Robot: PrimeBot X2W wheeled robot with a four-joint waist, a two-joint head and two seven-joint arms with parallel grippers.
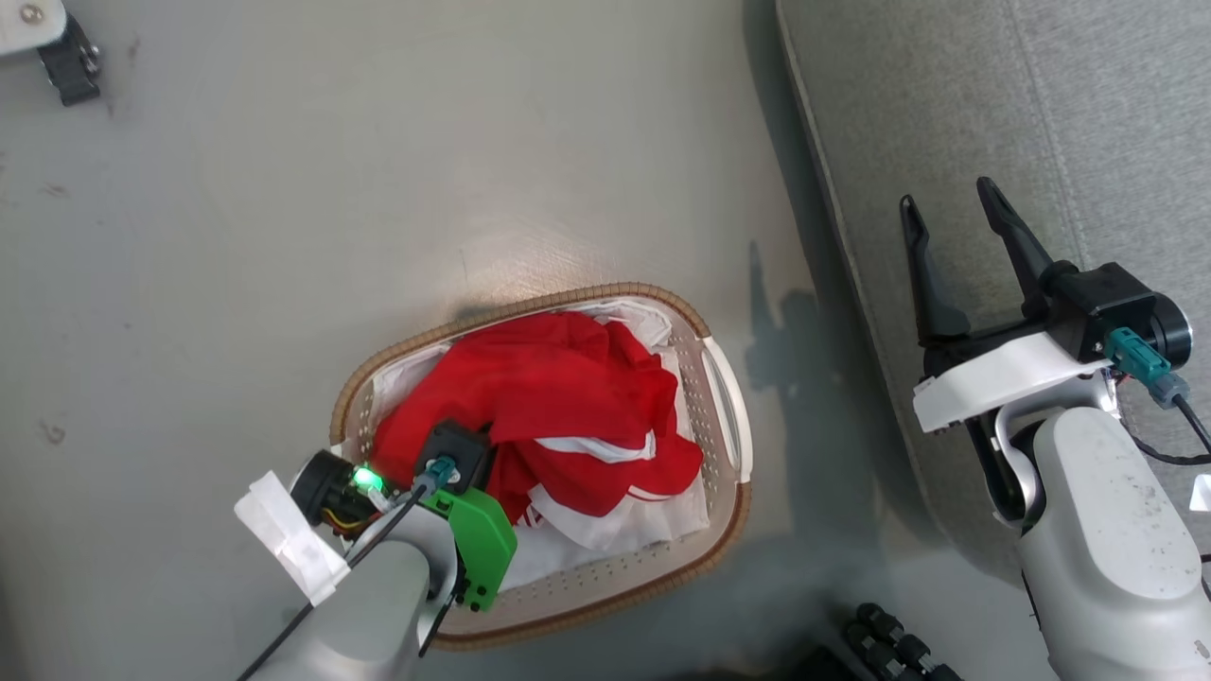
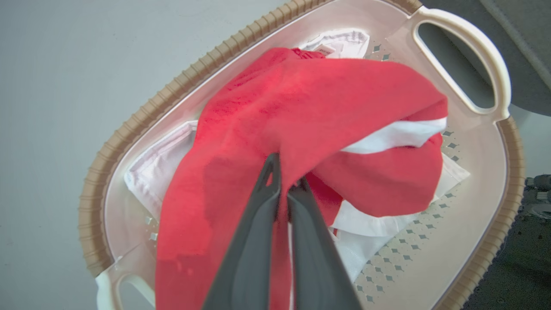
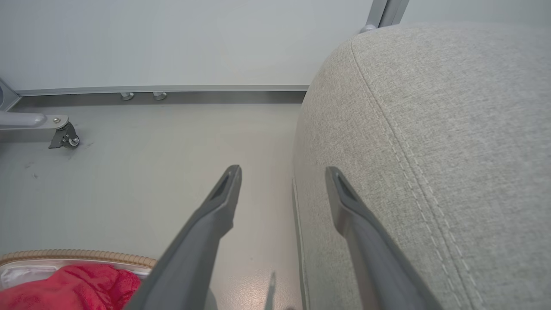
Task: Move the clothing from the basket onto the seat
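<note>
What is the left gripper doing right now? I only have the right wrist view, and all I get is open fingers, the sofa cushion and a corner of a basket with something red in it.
Observer: The left gripper is shut on a fold of the red clothing, over the inside of the basket.
Operator: Is it all plain red?
Observer: No, one red piece carries a white band.
Operator: Which part of the basket faces the seat?
Observer: Its white handle faces the seat, with bare floor between them.
</note>
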